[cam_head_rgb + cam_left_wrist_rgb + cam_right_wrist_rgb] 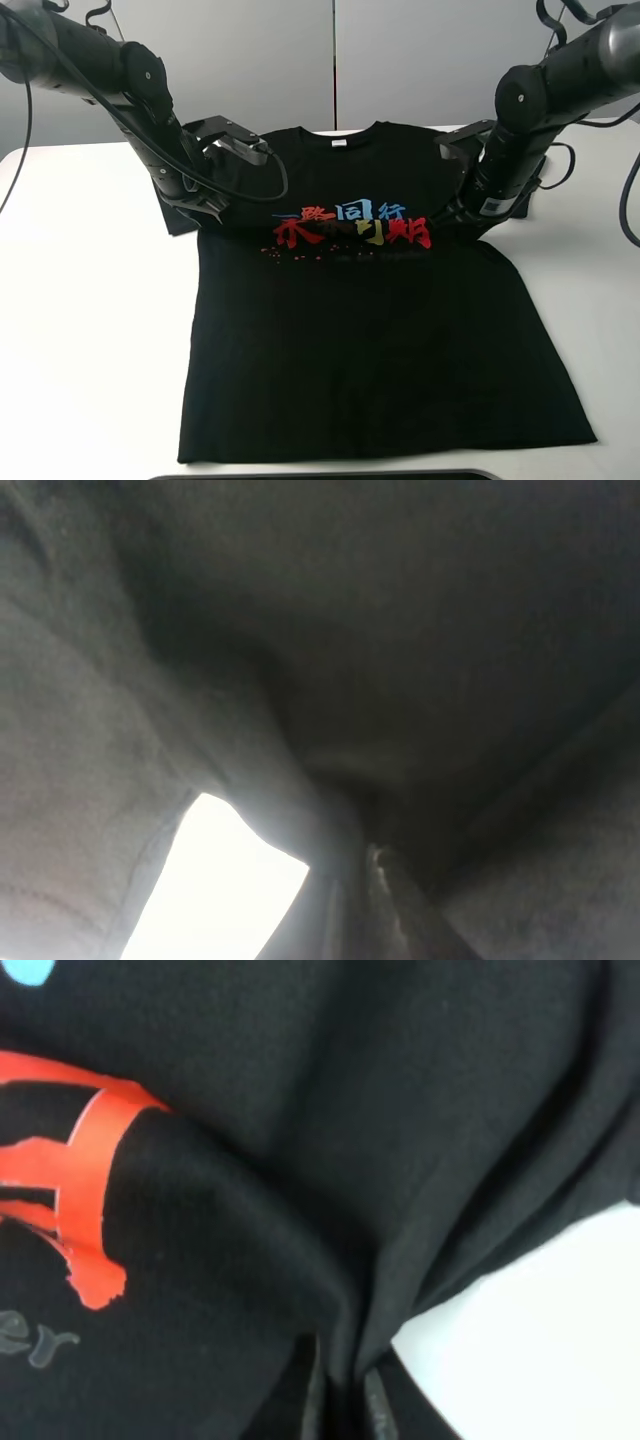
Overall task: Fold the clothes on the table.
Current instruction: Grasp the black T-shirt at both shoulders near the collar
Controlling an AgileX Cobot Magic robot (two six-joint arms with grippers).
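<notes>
The black T-shirt (370, 330) lies chest up on the white table (90, 330), collar far, hem near. Its red, blue and yellow characters (350, 228) are creased along a ridge across the chest. My left gripper (213, 208) is at the shirt's left edge by the armpit; its wrist view shows dark cloth (300, 660) bunched into the fingertips (385, 900). My right gripper (447, 215) is at the right edge by the other armpit. Its fingertips (372, 1410) pinch a fold of cloth (250, 1260) beside the red print (85, 1190).
Bare white tabletop spreads left and right of the shirt. A grey panel wall (330, 60) stands behind the table. A dark edge (330, 475) runs along the near side. Arm cables (560, 165) hang by the right sleeve.
</notes>
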